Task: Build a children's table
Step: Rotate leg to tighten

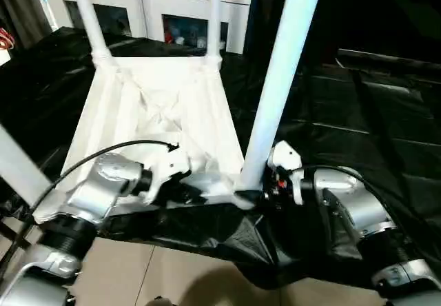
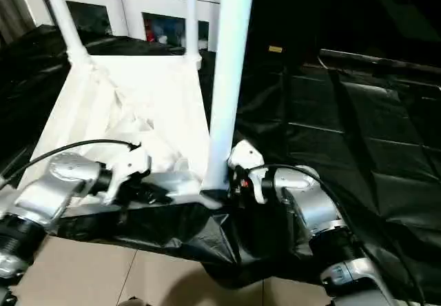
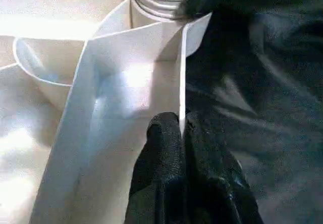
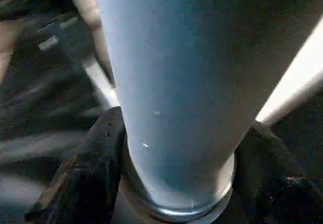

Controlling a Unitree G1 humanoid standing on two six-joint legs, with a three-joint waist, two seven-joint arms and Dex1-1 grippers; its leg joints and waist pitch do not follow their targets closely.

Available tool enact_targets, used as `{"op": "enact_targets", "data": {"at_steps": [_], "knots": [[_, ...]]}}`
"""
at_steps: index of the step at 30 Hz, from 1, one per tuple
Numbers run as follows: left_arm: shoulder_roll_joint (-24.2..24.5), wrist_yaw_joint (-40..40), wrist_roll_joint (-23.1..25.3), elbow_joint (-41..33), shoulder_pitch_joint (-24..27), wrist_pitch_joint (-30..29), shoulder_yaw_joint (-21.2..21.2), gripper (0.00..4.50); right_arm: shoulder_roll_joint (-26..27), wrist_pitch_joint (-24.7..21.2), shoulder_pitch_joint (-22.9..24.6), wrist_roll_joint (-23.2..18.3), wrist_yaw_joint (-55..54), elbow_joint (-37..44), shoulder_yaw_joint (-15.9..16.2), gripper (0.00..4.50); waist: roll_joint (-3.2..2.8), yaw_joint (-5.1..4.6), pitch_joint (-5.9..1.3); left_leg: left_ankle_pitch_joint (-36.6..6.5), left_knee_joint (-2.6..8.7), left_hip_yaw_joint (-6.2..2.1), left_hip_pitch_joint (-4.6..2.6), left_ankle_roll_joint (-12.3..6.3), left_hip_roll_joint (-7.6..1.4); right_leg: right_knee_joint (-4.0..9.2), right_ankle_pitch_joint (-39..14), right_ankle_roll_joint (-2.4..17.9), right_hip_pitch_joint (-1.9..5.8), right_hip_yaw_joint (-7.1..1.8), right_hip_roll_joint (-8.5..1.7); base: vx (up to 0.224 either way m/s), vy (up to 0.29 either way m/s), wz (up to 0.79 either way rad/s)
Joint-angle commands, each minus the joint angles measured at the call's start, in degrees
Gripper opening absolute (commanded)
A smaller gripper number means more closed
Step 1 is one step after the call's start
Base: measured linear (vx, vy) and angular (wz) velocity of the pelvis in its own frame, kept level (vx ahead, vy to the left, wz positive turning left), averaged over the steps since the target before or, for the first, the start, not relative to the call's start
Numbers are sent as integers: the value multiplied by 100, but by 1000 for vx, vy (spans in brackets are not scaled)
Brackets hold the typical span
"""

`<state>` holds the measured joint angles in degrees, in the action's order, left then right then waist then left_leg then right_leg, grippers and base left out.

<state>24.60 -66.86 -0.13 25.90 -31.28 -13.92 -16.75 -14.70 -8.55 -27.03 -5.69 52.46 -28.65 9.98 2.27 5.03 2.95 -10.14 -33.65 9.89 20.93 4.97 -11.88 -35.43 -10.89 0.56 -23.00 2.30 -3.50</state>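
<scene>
The white table top (image 1: 158, 113) lies upside down on a black sheet, ribbed underside up. Two white legs (image 1: 88, 16) (image 1: 215, 16) stand in its far corner sockets. Another leg (image 1: 17, 168) crosses the near left edge. The near right leg (image 1: 275, 92) stands in its corner socket, and my right gripper (image 1: 265, 189) is shut around its base, with black fingers (image 4: 101, 148) on either side of the tube (image 4: 176, 82). My left gripper (image 3: 180, 120) is shut on the thin near rim wall (image 3: 181, 62) of the table top, just left of that corner.
The black plastic sheet (image 1: 358, 113) covers the ground around the table and spreads to the right. A white cabinet with glass doors (image 1: 138, 6) stands behind. Tan floor (image 1: 158, 271) shows in front of the sheet's near edge.
</scene>
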Motion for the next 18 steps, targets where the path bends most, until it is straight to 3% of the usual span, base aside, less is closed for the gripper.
{"op": "enact_targets", "data": {"at_steps": [1, 5, 6, 8, 9, 11, 12, 13, 14, 18], "knots": [[-318, 472, -201, 112, -115, -18, 220, 0, 158, 2, -76, 82, -337, -128, 70, 266, 43, -9, -330, -1216, 407, 8, -88, 35, -111, 473, -1788, 934, 227, -226, -418, 0, 0, 0], [-966, 1507, -28, 502, -419, -214, 272, 0, 916, -167, -171, 191, -1707, -443, -141, 265, -12, -6, -332, -1165, 416, -2, -81, 93, -103, 473, -1707, 903, 225, -230, -411, 0, 0, 0], [-1271, 1896, 50, 634, -525, -293, 272, 0, 1293, -217, -201, 251, -2294, -530, -185, 265, -9, -19, -332, -1161, 416, 3, -81, 127, -99, 476, -1650, 922, 214, -229, -398, 0, 0, 0], [-1449, 2049, 108, 671, -562, -331, 249, 0, 1520, -209, -202, 306, -2525, -567, -139, 265, -9, -8, -341, -1166, 424, -9, -79, 142, -98, 473, -1616, 912, 226, -223, -403, 0, 0, 0], [-1551, 2085, 137, 683, -572, -330, 215, 0, 1663, -137, -191, 336, -2536, -572, -75, 265, -66, 7, -352, -1166, 422, -13, -84, 136, -99, 466, -1487, 912, 225, -227, -403, 0, 0, 0], [-1578, 2063, 154, 671, -567, -303, 177, 0, 1729, -112, -183, 295, -2509, -558, -78, 265, -36, 4, -363, -1089, 418, -10, -59, 64, -87, 451, -1269, 913, 258, -221, -396, 0, 0, 0], [-1588, 2043, 161, 662, -561, -286, 145, 0, 1786, -126, -183, 230, -2476, -536, -110, 321, -117, 13, -372, -1050, 420, -23, -51, 42, -92, 428, -1137, 934, 262, -222, -400, 0, 0, 0], [-1587, 2013, 157, 649, -554, -281, 127, 0, 1812, -130, -183, 185, -2445, -516, -131, 321, -88, -3, -371, -1077, 417, -12, -55, 19, -93, 439, -1043, 956, 257, -219, -387, 0, 0, 0], [-1584, 1998, 170, 646, -551, -210, 123, 0, 1821, -133, -191, 158, -2422, -504, -153, 321, -121, 3, -376, -1075, 418, -18, -52, 21, -88, 428, -1005, 971, 265, -218, -387, 0, 0, 0], [-1439, 1652, 80, 481, -433, 17, 156, 0, 1516, -78, -181, 268, -2092, -345, -70, 369, -126, -3, -366, -1246, 428, -16, -56, 28, -90, 460, -1148, 984, 267, -219, -391, 0, 0, 0]]}}
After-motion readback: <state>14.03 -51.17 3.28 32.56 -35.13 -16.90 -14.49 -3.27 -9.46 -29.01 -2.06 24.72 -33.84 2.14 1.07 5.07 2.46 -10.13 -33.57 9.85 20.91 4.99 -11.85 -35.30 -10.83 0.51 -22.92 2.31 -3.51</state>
